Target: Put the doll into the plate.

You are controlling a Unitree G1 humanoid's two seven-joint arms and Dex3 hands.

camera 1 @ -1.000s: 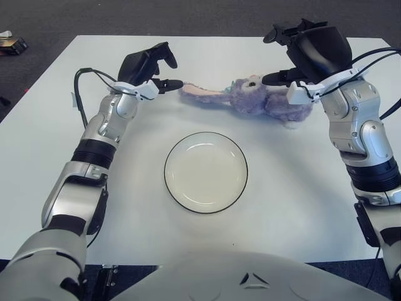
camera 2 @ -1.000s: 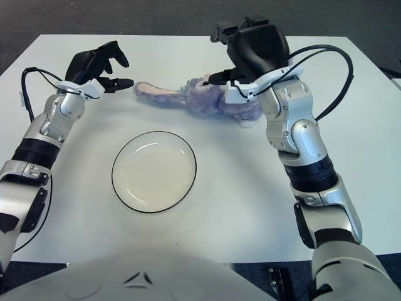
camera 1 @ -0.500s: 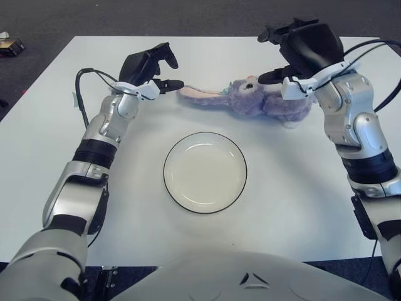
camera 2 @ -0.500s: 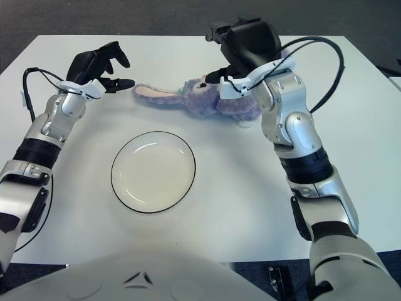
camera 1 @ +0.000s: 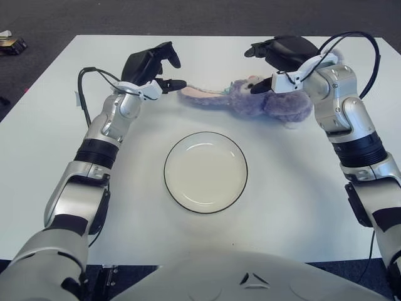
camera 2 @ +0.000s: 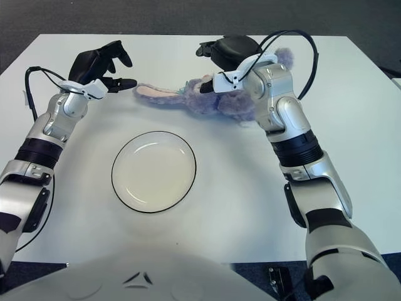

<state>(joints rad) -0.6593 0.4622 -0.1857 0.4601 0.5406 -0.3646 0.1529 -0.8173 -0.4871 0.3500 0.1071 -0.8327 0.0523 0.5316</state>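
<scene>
The doll [camera 1: 276,105], a purple plush rabbit with long pink ears [camera 1: 199,96], lies on its side at the back of the white table, ears pointing left. An empty white plate [camera 1: 205,172] with a dark rim sits nearer to me, in the middle. My right hand [camera 1: 255,70] hovers over the doll's head with fingers spread and the thumb close to its face, holding nothing. My left hand [camera 1: 174,71] stays just left of the ear tips, fingers mostly closed, thumb almost touching an ear.
The white table [camera 1: 301,194] spreads wide around the plate and ends at a dark carpet behind. A small object [camera 1: 11,42] lies on the floor at the far left. Black cables loop off both forearms.
My right hand has swung left and lowered from above the doll's body to over its head. The left hand has barely moved. The doll and the plate stay put.
</scene>
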